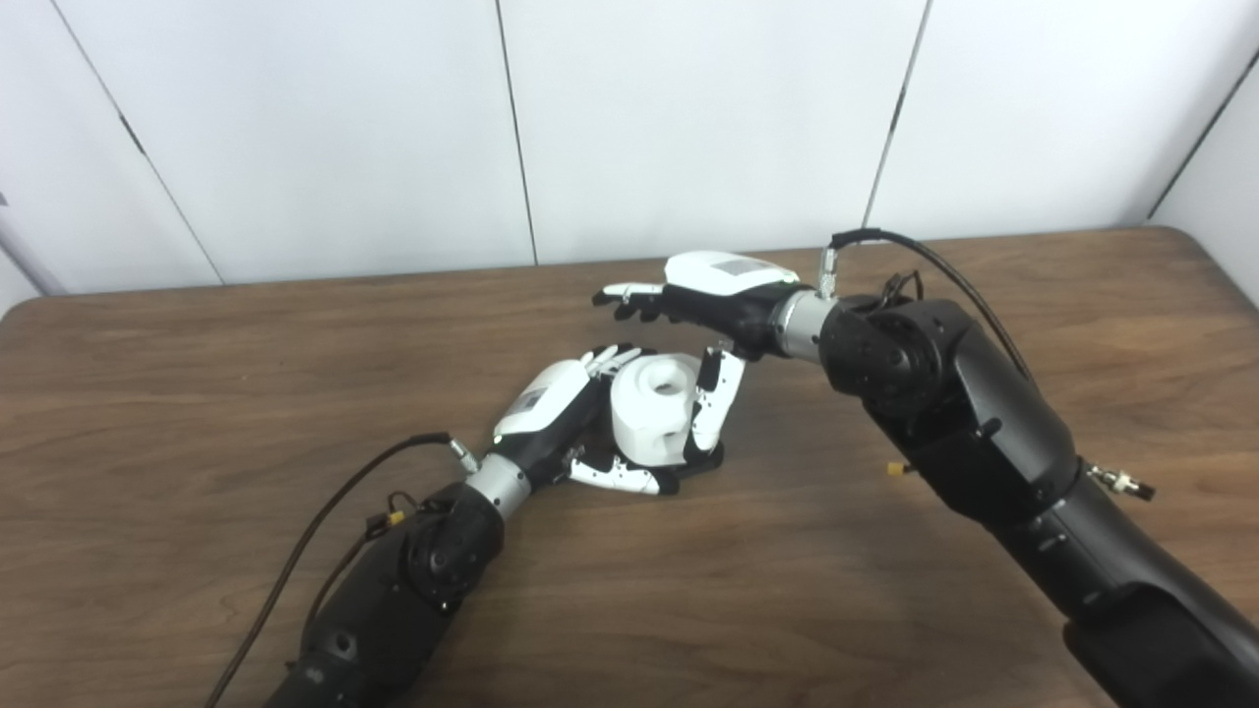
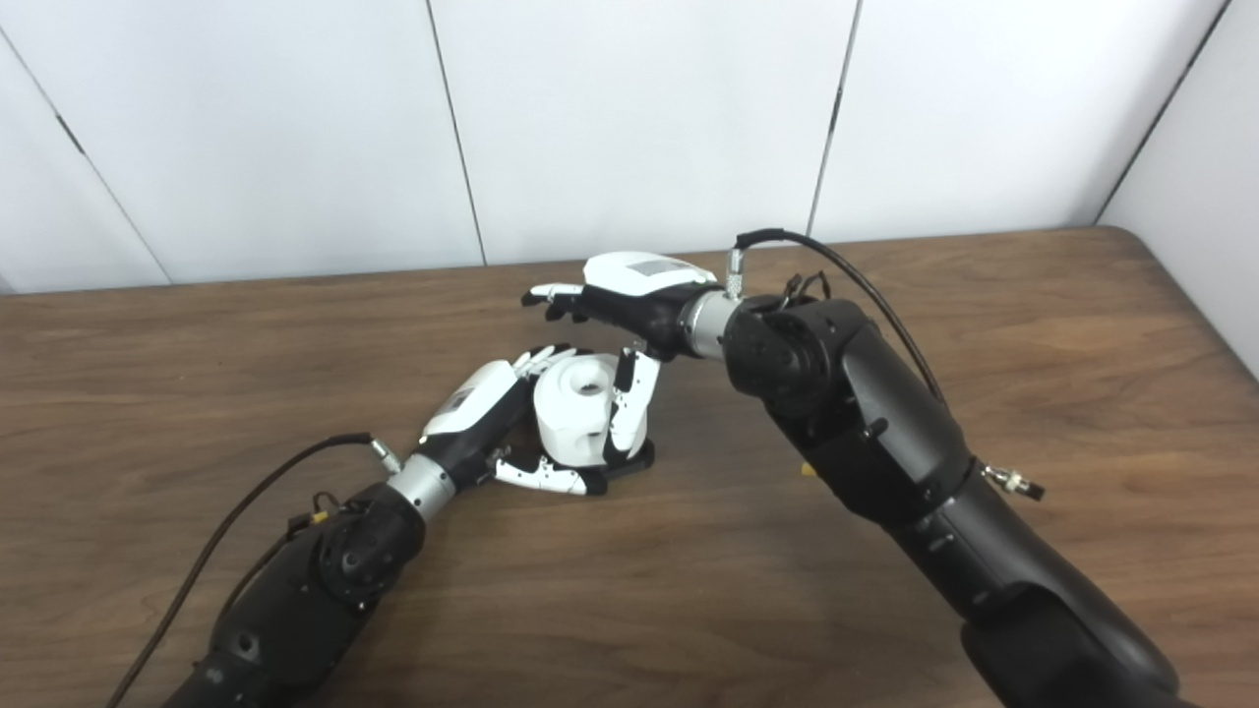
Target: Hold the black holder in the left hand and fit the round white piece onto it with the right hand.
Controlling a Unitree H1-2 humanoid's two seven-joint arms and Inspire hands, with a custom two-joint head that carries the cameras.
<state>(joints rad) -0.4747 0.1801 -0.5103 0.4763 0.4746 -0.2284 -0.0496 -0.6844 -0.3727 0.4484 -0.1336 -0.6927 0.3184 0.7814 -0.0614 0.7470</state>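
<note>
Both of my hands are over the middle of the wooden table (image 1: 246,393). Left hand (image 1: 551,413) lies low on the tabletop, fingers and thumb wrapped around the round white piece (image 1: 654,408), which stands upright in its grasp with the bore facing up. A sliver of the black holder (image 1: 703,457) shows under the piece at its base, just beyond my left thumb; how well the two are seated I cannot tell. Right hand (image 1: 713,295) hangs above and just behind the piece, palm down, fingers spread loosely and holding nothing. Its thumb (image 1: 723,383) points down beside the right wall of the piece; contact there is not clear.
</note>
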